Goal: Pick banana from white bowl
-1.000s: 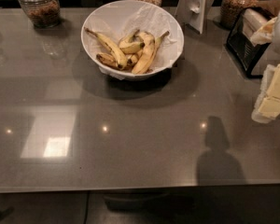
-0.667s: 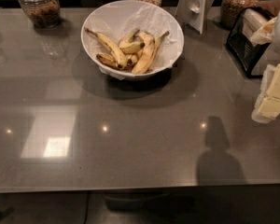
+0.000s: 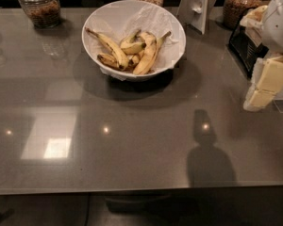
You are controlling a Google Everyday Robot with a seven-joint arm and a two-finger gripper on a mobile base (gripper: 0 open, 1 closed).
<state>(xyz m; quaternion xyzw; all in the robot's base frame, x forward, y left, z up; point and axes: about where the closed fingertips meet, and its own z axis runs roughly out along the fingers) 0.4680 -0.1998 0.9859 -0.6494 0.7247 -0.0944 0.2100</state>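
Grey polished countertop (image 3: pixel 132 140) filled the view, with the white bowl (image 3: pixel 132 20) near the middle of its far edge. The gripper (image 3: pixel 263 84) hung at the right edge, well apart, and it was spread wide. The banana (image 3: pixel 148 55) lay in the bowl, unpicked.
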